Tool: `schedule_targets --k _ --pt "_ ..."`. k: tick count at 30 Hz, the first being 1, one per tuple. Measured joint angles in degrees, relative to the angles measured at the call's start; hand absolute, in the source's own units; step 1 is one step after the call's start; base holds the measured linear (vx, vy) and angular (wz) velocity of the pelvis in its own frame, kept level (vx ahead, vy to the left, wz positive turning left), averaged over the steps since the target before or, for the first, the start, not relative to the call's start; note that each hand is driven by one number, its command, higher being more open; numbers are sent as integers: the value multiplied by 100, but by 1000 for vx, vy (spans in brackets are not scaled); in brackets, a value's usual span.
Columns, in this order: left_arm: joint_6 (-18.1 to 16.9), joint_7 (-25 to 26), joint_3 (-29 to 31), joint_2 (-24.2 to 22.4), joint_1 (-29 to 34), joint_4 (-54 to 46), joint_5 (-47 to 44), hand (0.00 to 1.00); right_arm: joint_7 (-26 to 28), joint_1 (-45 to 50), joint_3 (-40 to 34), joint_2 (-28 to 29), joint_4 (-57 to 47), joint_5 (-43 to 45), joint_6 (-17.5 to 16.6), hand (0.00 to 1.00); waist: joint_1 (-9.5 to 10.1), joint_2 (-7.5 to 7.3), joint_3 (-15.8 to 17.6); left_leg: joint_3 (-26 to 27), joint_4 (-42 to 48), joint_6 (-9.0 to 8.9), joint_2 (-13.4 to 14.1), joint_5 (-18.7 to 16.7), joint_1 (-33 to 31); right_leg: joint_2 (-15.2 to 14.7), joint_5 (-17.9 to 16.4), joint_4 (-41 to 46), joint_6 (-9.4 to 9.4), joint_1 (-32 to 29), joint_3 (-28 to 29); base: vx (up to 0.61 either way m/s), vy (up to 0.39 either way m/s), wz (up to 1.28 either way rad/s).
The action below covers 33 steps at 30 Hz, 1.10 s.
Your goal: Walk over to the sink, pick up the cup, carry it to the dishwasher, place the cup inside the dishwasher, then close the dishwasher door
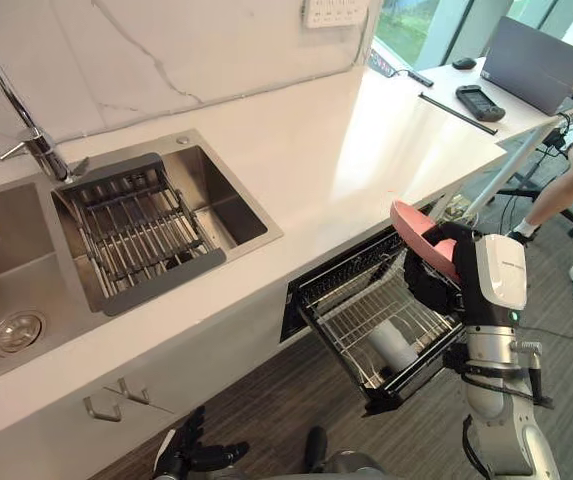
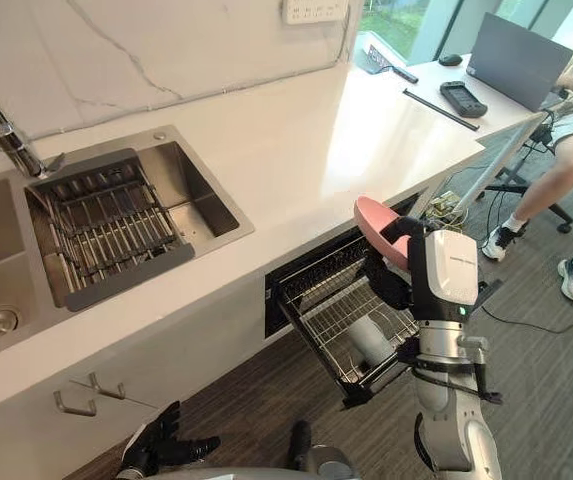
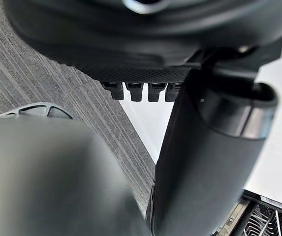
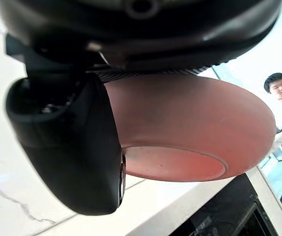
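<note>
Presently: bowl (image 1: 412, 226) gripped in right hand (image 1: 434, 282), over open dishwasher.
Rack (image 1: 358, 322) lies just below, slightly leftward; left hand (image 2: 159, 441) hangs low, slack, farther off.

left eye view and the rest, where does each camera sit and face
Left eye view: head, looking down at sink, open dishwasher; right robot hand holding bowl.
Right eye view: beside it, same scene; left robot hand hangs low.
Left wrist view: along left robot hand, toward floor.
Right wrist view: along right robot hand, at bowl.
Both eyes and right wrist share the bowl.
</note>
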Motion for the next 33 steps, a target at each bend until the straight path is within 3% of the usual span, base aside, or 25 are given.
schedule_targets --k 7,11,15,19,25,28,33 --pt "7 -5 0 -37 32 50 55 100 31 86 -10 12 465 -6 25 0 48 91 46 -161 -136 40 -149 93 80 -102 145 -198 73 186 -92 -41 53 9" --pt "8 -14 -5 -62 30 51 57 100 3 41 -34 11 920 -1 308 0 62 199 121 -289 -225 114 -249 175 -80 -217 190 -195 110 52 -200 -70 66 19" --pt "14 -47 -122 -56 -170 -4 -64 100 -317 -670 -88 -4 1962 53 867 0 72 336 554 -389 -110 221 -399 261 -608 -361 303 -4 136 -469 -238 -86 66 10" --pt "45 -32 -177 -2 -448 -147 -224 100 -701 -1205 -113 -7 2680 351 1362 0 85 351 964 -536 101 285 -470 296 -1098 -496 396 251 141 -924 -266 -76 56 11" --pt "43 3 -216 77 -734 -497 -482 100 -1283 -1966 -130 -183 2856 862 1558 0 80 349 1543 -707 481 445 -538 234 -1585 -664 399 649 152 -1425 -201 -61 42 1" --pt "43 5 -218 57 -898 -609 -587 100 -1328 -2340 -130 -382 3008 1015 1704 0 80 361 1734 -705 669 509 -573 205 -1862 -774 400 865 163 -1719 -173 -91 61 4" --pt "38 9 -221 -99 -1019 -712 -735 100 -1327 -2654 -132 -573 3123 1128 1810 0 82 410 1813 -655 819 579 -583 160 -2125 -869 406 1055 175 -2019 -98 -50 41 -1"
